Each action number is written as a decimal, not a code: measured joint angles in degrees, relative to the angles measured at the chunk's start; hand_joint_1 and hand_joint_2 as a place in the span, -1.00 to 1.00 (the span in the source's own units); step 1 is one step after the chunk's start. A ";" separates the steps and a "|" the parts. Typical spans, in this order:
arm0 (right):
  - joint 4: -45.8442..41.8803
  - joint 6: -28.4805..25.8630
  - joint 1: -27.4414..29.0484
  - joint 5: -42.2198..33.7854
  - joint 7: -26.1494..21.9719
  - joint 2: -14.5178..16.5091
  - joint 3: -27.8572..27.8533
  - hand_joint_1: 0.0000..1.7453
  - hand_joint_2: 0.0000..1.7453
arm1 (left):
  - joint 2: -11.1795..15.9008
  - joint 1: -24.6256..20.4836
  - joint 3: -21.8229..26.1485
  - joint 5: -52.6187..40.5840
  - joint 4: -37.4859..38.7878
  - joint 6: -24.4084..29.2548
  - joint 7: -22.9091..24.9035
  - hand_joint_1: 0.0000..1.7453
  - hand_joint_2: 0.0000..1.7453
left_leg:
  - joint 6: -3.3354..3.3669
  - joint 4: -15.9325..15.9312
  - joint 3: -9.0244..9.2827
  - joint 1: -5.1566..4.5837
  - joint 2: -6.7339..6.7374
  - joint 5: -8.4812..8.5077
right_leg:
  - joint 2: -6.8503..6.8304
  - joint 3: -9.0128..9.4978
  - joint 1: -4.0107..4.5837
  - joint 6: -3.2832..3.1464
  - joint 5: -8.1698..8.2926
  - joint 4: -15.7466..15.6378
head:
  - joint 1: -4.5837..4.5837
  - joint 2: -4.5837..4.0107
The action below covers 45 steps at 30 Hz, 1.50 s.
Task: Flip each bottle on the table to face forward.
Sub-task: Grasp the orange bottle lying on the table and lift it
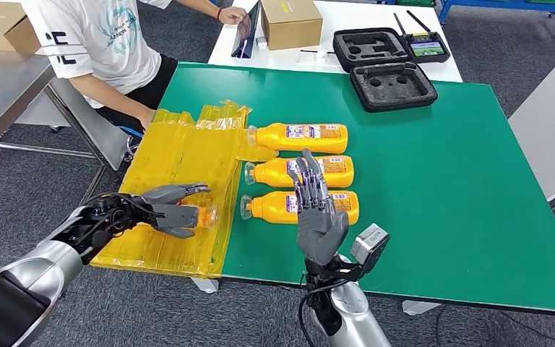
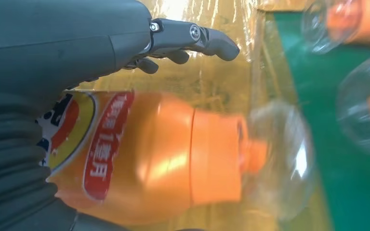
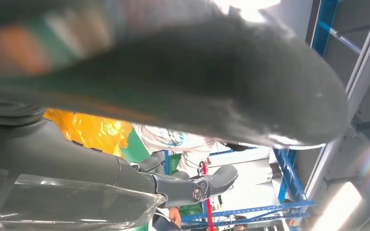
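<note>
Three orange bottles with clear caps lie in a row on the green table (image 1: 448,188), caps pointing left: the far one (image 1: 300,136), the middle one (image 1: 271,172) and the near one (image 1: 267,207). My right hand (image 1: 316,217) stands upright in front of the two nearer bottles, fingers spread, holding nothing; in the right wrist view its dark fingers (image 3: 192,187) stick out freely. My left hand (image 1: 166,210) grips a fourth orange bottle (image 1: 202,215) over the yellow sheet. The left wrist view shows that bottle (image 2: 164,159) close up, label side showing, its clear cap (image 2: 279,159) toward the green table.
A crinkled yellow plastic sheet (image 1: 181,159) covers the table's left part and hangs over its edge. A person in a white shirt (image 1: 108,43) sits at the far left. Black foam cases (image 1: 394,85) and a cardboard box (image 1: 290,22) lie beyond.
</note>
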 joint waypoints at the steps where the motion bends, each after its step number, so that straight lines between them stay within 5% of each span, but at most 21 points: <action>1: 0.20 -0.09 -0.01 -0.01 0.00 -0.01 0.14 -1.00 -1.00 | 0.20 0.38 0.64 1.26 -0.28 -0.38 -0.53 -1.00 -1.00 | 0.00 0.00 0.01 0.00 0.00 0.00 | 0.00 0.01 0.00 0.00 0.00 0.00 | 0.00 0.00; 7: 2.10 -0.81 -0.30 -0.49 0.00 0.00 0.78 -1.00 -1.00 | 0.98 3.31 4.62 7.13 -2.97 0.24 -2.10 -1.00 -1.00 | 0.00 0.00 0.07 0.00 0.00 0.01 | 0.00 0.07 0.00 0.00 0.00 0.00 | 0.01 0.00; 11: 3.20 -1.21 -0.42 -0.62 0.00 0.00 1.27 -1.00 -1.00 | 1.00 5.58 7.02 7.88 -4.94 7.80 -3.42 -1.00 -1.00 | 0.00 0.01 0.06 0.00 0.01 0.02 | -0.01 0.02 0.00 0.00 0.00 0.00 | 0.01 0.00; 13: 3.46 -1.49 -0.42 -0.60 0.00 0.00 1.56 -1.00 -1.00 | 0.29 6.95 8.51 5.81 -5.87 18.99 -4.05 -1.00 -1.00 | 0.01 0.02 0.03 0.00 0.01 0.02 | -0.01 -0.03 -0.01 0.00 0.00 -0.01 | 0.01 0.00; 16: 3.54 -1.81 -0.37 -0.48 0.02 0.03 2.08 -1.00 -1.00 | -2.04 8.77 11.41 -3.51 -7.53 48.86 -5.87 -1.00 -1.00 | 0.02 0.03 -0.04 -0.01 0.00 0.02 | -0.02 -0.06 -0.02 0.00 0.00 -0.01 | 0.01 0.00; 18: 3.59 -1.80 -0.36 -0.44 0.09 0.08 2.44 -1.00 -1.00 | -3.43 9.76 13.66 -9.60 -9.18 60.00 -7.13 -1.00 -1.00 | 0.01 0.03 -0.05 -0.03 -0.01 0.02 | -0.03 -0.06 -0.03 0.01 0.00 -0.01 | 0.01 0.00; 26: 4.97 -1.65 -0.69 -0.27 0.28 0.15 3.84 -1.00 -1.00 | -8.29 17.93 27.33 -28.93 -24.07 60.92 -8.43 -1.00 -1.00 | -0.02 0.03 -0.07 -0.01 0.10 -0.03 | 0.10 -0.18 -0.01 0.01 -0.01 -0.01 | -0.01 0.00; 33: 6.40 -7.13 -2.77 7.98 3.94 -0.75 4.73 -1.00 -1.00 | -12.28 22.86 35.94 -23.86 -36.49 60.90 -8.42 -1.00 -1.00 | -0.03 0.02 -0.08 0.00 0.09 -0.03 | 0.09 -0.17 0.00 0.01 -0.01 -0.02 | 0.01 -0.01; 37: 6.88 -8.36 -3.46 9.61 5.00 -1.50 4.74 -1.00 1.00 | -13.05 24.32 38.07 -22.06 -39.22 60.88 -8.41 -1.00 -1.00 | -0.03 0.02 -0.09 0.00 0.07 -0.02 | 0.07 -0.15 0.00 0.01 0.00 -0.02 | 0.01 0.00; 40: 7.10 -11.52 -3.97 15.36 8.49 -2.32 4.73 -1.00 1.00 | -13.22 24.97 38.53 -14.04 -40.15 60.87 -8.42 -1.00 -1.00 | -0.02 0.02 -0.09 -0.01 0.06 -0.02 | 0.08 -0.15 -0.01 0.01 0.00 -0.02 | 0.01 0.00; 45: 8.47 -17.48 -5.98 40.65 24.17 -7.23 3.49 -1.00 1.00 | -11.50 27.66 37.47 17.45 -40.40 59.55 -8.38 -1.00 -1.00 | -0.02 0.02 -0.10 -0.03 0.06 -0.03 | 0.08 -0.14 -0.02 0.01 0.00 -0.03 | -0.01 -0.01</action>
